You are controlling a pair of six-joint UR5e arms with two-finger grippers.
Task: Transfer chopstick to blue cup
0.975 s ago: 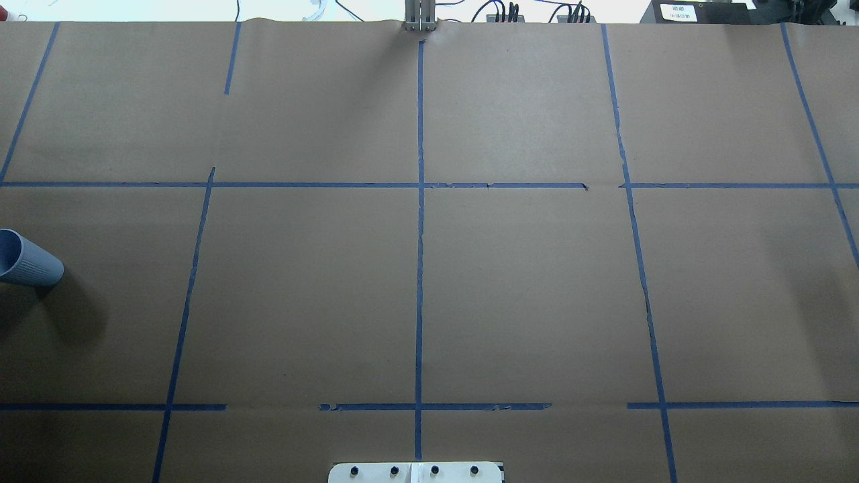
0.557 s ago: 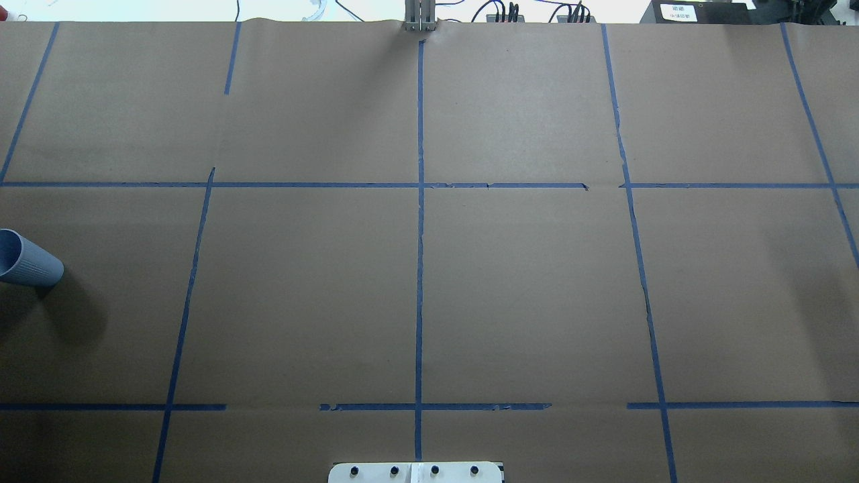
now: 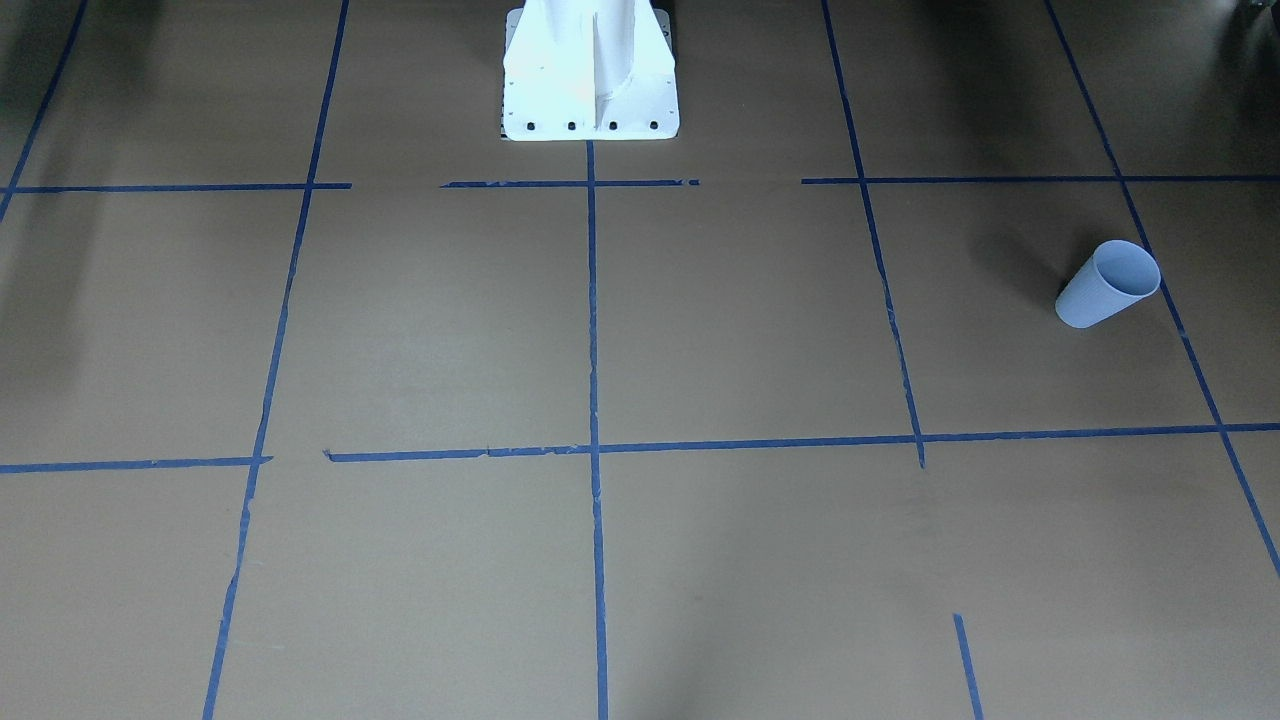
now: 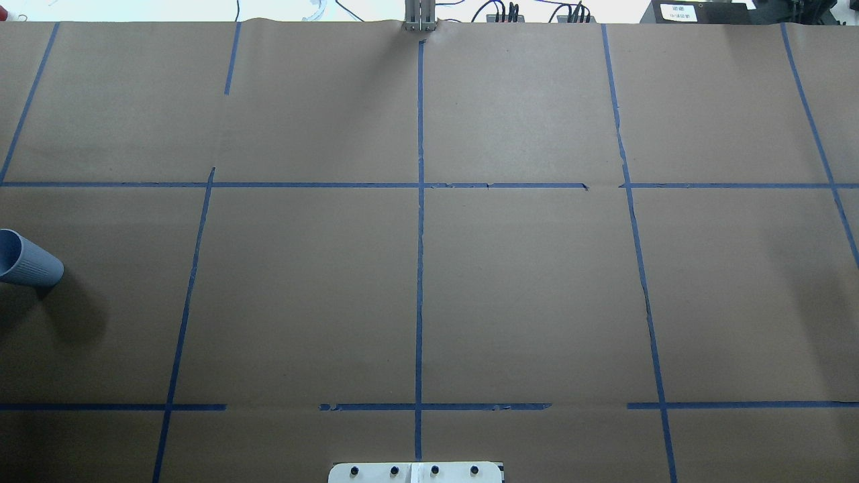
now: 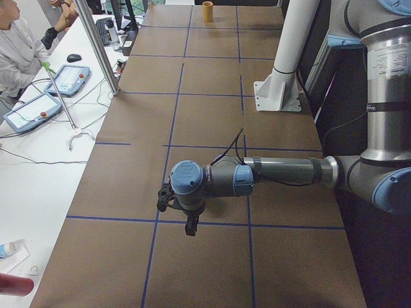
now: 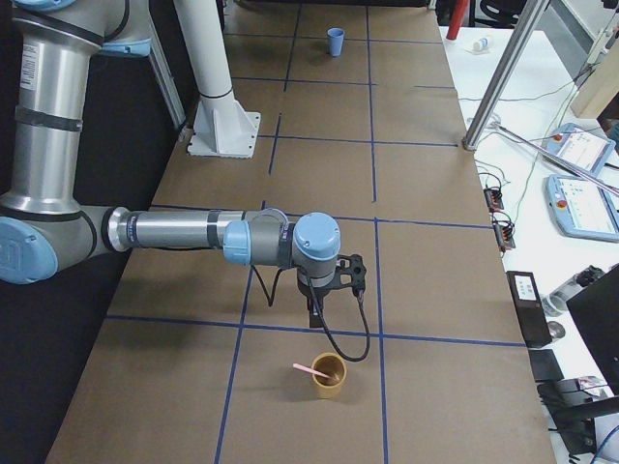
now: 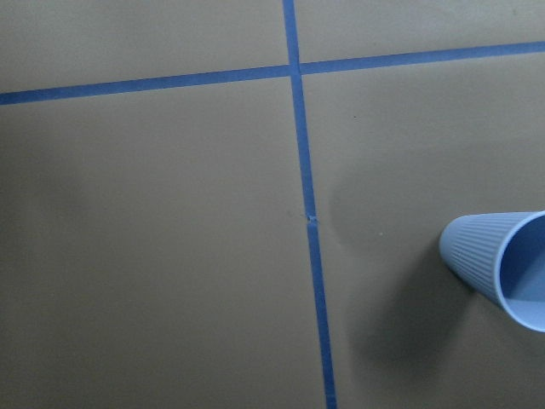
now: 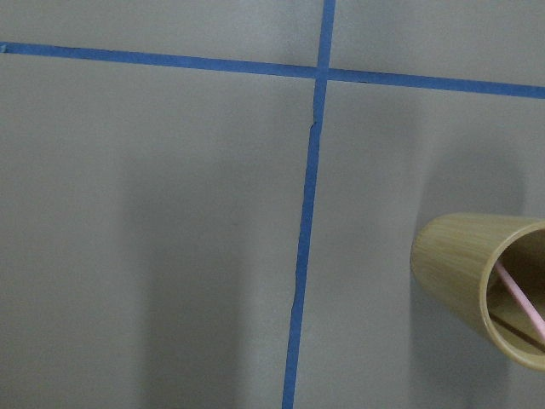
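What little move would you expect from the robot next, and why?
Probably the right tool should shift over the bamboo cup and lower toward the pink chopstick: the stick leans out of that cup, the tool hangs beside it, and the blue cup stands at the far end.

Light falls from above, soft and even across my table [image 4: 523,282] in the overhead view, and the strip beyond its far edge burns out white. The blue cup [image 4: 28,263] at that frame's left edge leans outward, stretched by the wide angle, and throws a blurred shadow toward me. The front-facing view runs dimmer, its top corners sinking dark. My left wrist camera is slightly soft and warm. My right wrist camera reads greyer, with broad faint shadows beside the wooden cup [image 8: 460,273]. Both side views are bright, the white desk [image 5: 45,192] close to glare.
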